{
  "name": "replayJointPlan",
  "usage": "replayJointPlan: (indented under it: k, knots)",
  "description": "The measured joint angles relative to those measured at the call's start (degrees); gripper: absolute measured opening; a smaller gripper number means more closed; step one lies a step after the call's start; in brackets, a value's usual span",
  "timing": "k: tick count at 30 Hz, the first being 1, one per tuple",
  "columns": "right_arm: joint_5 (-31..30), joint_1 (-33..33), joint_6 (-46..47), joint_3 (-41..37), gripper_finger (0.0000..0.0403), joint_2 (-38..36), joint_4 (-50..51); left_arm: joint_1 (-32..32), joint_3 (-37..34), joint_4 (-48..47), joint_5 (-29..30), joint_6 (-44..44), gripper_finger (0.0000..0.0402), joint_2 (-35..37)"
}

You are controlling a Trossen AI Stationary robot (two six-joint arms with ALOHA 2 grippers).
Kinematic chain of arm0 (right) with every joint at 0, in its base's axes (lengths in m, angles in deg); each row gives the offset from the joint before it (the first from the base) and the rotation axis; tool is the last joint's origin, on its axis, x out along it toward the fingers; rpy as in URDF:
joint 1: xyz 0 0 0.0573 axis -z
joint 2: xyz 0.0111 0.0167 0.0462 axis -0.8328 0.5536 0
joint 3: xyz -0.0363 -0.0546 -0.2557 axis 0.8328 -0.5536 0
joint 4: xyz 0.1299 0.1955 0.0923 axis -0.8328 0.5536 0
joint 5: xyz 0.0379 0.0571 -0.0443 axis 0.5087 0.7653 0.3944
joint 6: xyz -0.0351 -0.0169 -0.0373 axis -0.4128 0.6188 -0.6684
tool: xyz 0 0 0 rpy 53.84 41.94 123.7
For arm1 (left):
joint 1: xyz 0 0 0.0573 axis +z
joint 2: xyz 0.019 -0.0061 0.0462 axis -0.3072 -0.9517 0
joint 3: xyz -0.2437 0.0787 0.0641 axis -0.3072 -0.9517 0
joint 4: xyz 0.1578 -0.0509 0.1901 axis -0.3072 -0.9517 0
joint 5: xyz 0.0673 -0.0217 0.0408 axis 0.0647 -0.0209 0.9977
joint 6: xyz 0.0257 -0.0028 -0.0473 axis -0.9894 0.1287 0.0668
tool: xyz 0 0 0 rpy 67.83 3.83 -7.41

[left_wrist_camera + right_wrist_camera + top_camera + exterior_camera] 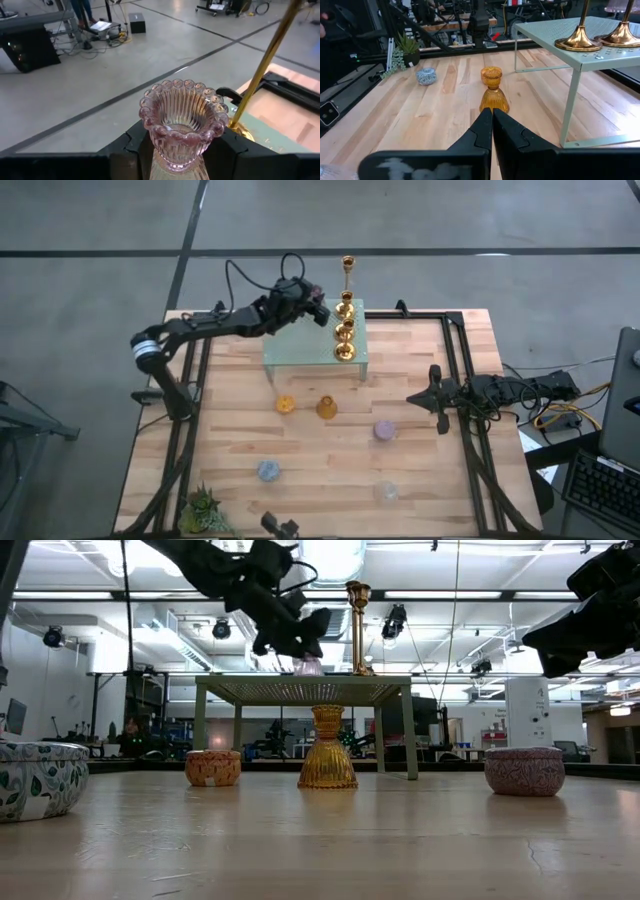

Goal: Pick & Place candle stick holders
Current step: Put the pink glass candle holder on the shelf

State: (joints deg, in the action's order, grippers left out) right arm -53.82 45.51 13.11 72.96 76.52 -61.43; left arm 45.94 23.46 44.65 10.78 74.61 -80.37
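Two fingers of the left gripper (177,150) clasp the upright pink glass holder (181,122) over the mint-green stand (300,345), just beside the tall gold candlestick (348,272); the right gripper (492,125) waits pinched shut.

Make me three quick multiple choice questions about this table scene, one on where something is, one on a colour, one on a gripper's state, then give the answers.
1. Where do the gold candlesticks stand?
A. on the mint-green stand
B. beside the plant
C. on the floor

2. What colour is the glass holder in the left gripper?
A. blue
B. pink
C. amber

3. How is the right gripper?
A. wide open
B. holding a holder
C. shut, empty

Answers: 1 A, their bases rest on its top. 2 B, the left wrist view shows pink ribbed glass between the fingers. 3 C, its fingers meet with nothing between.
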Motion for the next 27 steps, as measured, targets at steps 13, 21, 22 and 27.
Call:
replayJointPlan:
  k: [13, 21, 22, 27]
  knots:
    - [0.0, 0.0, 0.0, 0.0, 0.0008, 0.0, 0.0, 1.37, 1.25, 1.15, 0.04, -2.42, 0.0138, -3.39]
    - [-0.01, 0.0, 0.0, 0.0, 0.0008, 0.0, 0.0, 1.4, 1.15, 0.9, -2.78, -1.62, 0.0138, -4.1]
    - [-0.02, 0.01, 0.0, 0.0, 0.0008, 0.0, 0.0, 1.4, 1.15, 0.9, -2.8, -1.6, 0.0138, -4.1]
    - [-0.02, 0.0, 0.0, 0.0, 0.0008, 0.0, 0.0, 1.42, 1.13, 0.87, -2.78, -1.55, 0.0138, -4.1]
